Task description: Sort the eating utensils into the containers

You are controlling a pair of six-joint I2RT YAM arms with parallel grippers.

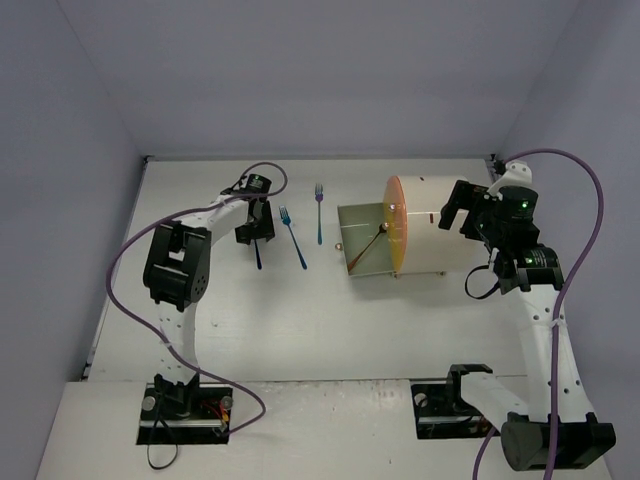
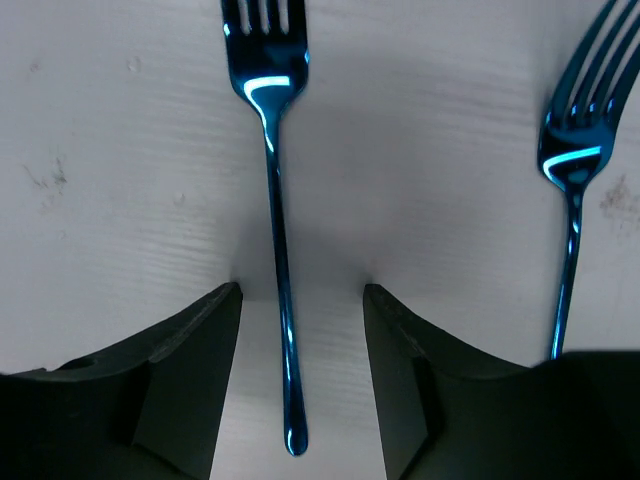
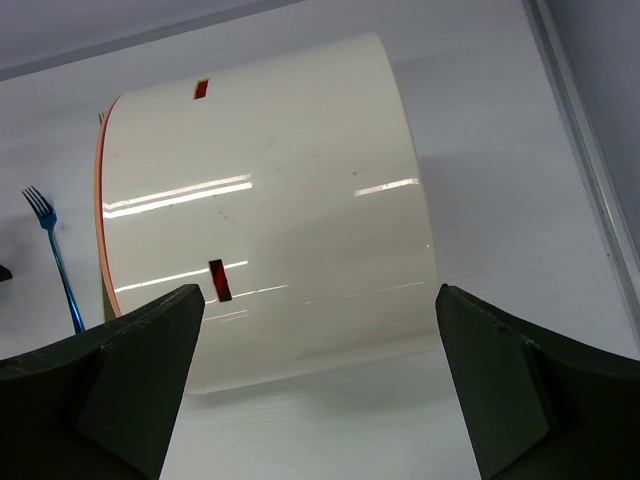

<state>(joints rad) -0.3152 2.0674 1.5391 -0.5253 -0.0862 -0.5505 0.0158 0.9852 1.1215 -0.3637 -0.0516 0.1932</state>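
**Blue fork between the left fingers, not yet gripped**

Blue fork is the thing in hand here. The left gripper stands about half open and straddles the thin handle. A strip of white table shows on each side of the handle, so nothing is held. I judge this narrow opening is chosen so that the fingers will meet only this handle and not its neighbour.

In the left wrist view the fork lies flat, with tines at 12 o'clock and handle end at 6 o'clock. It is mirror-shiny, deep blue, with a bright reflection on the neck. A second blue fork lies near, at 3 o'clock of it, and does not touch it. In the top view a third fork lies further toward 3 o'clock.

Beyond them the orange drawer is pulled out of the white cabinet, probably ready to receive forks. The right gripper is wide open at the cabinet's 3 o'clock end, perhaps to steady it. I cannot tell whether it touches.
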